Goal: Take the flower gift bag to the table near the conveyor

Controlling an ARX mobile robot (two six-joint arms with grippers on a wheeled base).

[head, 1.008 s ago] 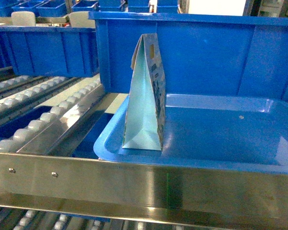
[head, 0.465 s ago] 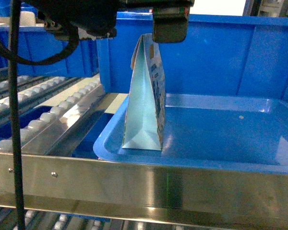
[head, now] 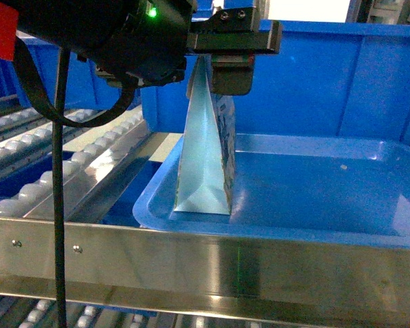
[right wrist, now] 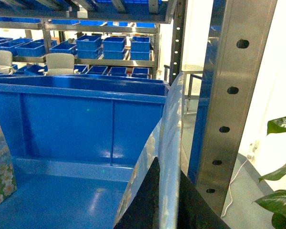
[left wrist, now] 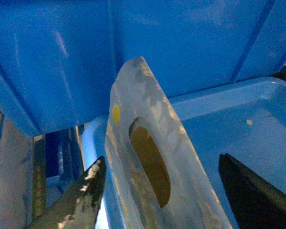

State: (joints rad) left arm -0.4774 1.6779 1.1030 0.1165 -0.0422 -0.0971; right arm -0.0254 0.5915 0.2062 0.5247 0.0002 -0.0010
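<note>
Above the shallow blue tray (head: 314, 198) on the steel-framed roller rack (head: 61, 171), the left gripper (head: 219, 65) hangs at the peak of the flower gift bag (head: 203, 157). The bag stands upright at the tray's left front corner, its plain pale-blue gusset facing the head camera and the printed face turned right. In the left wrist view the jaws stand well apart, one dark finger (left wrist: 78, 200) low on the left and the other on the right, with the bag's top edge and its oval handle hole (left wrist: 150, 162) rising between them; neither finger clearly touches the paper. The fingers' lower parts are cut off by the bottom of that view.

The right gripper (right wrist: 157, 200) does not appear in the head view. Its wrist camera shows a dark finger in front of the blue tray. Behind stand a deep blue bin (right wrist: 86, 124) and a perforated steel upright (right wrist: 233, 95). The flower gift bag (right wrist: 0, 176) is cut off at the left edge.
</note>
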